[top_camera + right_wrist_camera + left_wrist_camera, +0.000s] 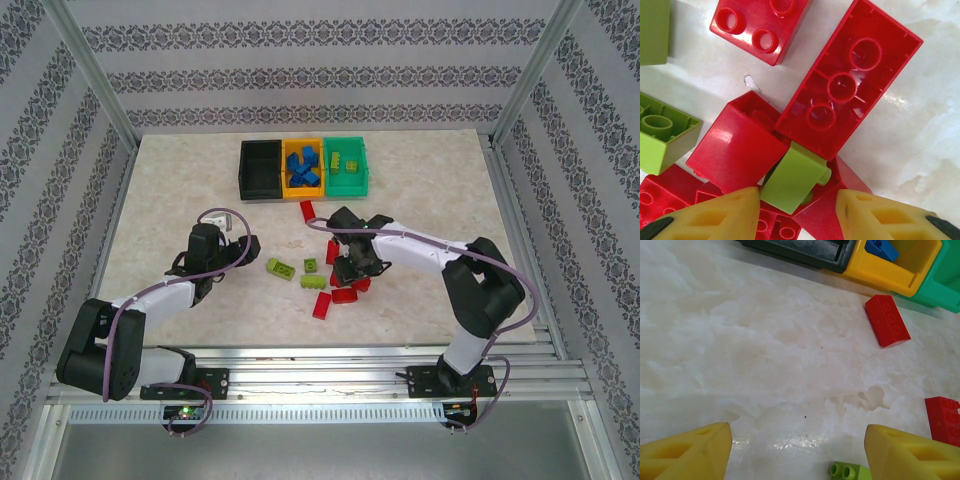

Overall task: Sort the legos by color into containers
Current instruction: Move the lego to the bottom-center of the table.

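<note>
Top view: black bin (260, 168), yellow bin (288, 170) with blue bricks (304, 167) and green bin (347, 181) in a row at the far edge of the table (170, 200). Left gripper (222, 238) over bare table. Right gripper (350, 266) on the red pile (345, 293).

Left wrist: fingers (690, 450) apart, with a green brick (850, 471) near the right finger.

Right wrist: lime brick (795, 182) between the fingers (715, 215), lying on red bricks. Cannot tell if it is clamped.

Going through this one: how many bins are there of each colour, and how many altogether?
Black bin: 1
Yellow bin: 1
Green bin: 1
Total: 3
</note>
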Controlling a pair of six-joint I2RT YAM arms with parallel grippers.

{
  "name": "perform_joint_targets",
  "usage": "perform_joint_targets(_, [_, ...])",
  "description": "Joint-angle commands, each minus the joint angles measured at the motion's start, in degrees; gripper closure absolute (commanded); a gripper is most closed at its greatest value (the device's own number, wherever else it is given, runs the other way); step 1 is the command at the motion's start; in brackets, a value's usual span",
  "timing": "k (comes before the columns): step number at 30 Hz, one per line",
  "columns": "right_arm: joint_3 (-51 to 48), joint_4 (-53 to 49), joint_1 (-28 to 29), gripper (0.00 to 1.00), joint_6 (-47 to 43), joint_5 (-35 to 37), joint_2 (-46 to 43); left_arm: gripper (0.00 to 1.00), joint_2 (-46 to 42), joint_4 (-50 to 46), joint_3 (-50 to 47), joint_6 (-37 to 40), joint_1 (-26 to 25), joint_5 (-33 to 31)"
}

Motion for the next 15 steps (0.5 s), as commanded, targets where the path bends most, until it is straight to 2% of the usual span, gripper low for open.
perform_joint_targets(1, [0.5,-1.3,0.7,0.52,-1.8,3.1,4.9,0.29,-0.2,1.9,1.0,-0.3,0.8,0.8])
perform_joint_targets(6, [2.4,-5.6,0.8,0.52,-2.0,9.5,5.1,0.29,-0.6,1.7,0.8,-0.1,0.8,0.6])
perform_joint_targets(15, [-5.2,-5.1,-0.4,0.47,2.7,7.5,-2.7,0.29,-0.3,1.9,0.8,-0.4,0.8,0.9])
